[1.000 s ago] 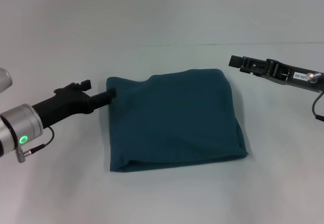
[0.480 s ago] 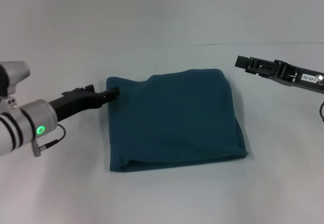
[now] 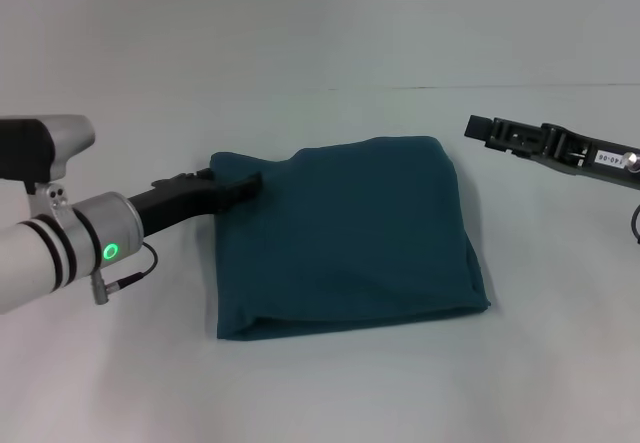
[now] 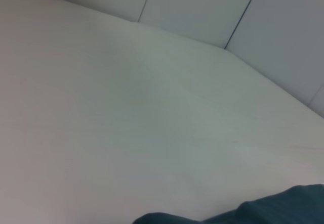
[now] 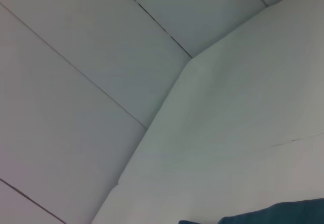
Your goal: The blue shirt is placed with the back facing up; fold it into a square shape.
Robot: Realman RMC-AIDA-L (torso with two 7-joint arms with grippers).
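Observation:
The blue shirt (image 3: 350,238) lies folded into a rough square in the middle of the white table (image 3: 330,393). My left gripper (image 3: 247,180) reaches in from the left, its black tip resting low on the shirt's far left corner. My right gripper (image 3: 480,126) hovers above the table, apart from the shirt's far right corner and holding nothing. A strip of the blue shirt (image 4: 283,206) shows in the left wrist view. Another edge of the blue shirt (image 5: 283,213) shows in the right wrist view.
The table's far edge (image 3: 500,87) meets a pale panelled wall behind the shirt. Bare table surface surrounds the shirt on every side.
My left arm has pushed rightward, so its tip now lies on the shirt's far left corner instead of at its edge. The right gripper has drawn slightly right. The shirt has not moved.

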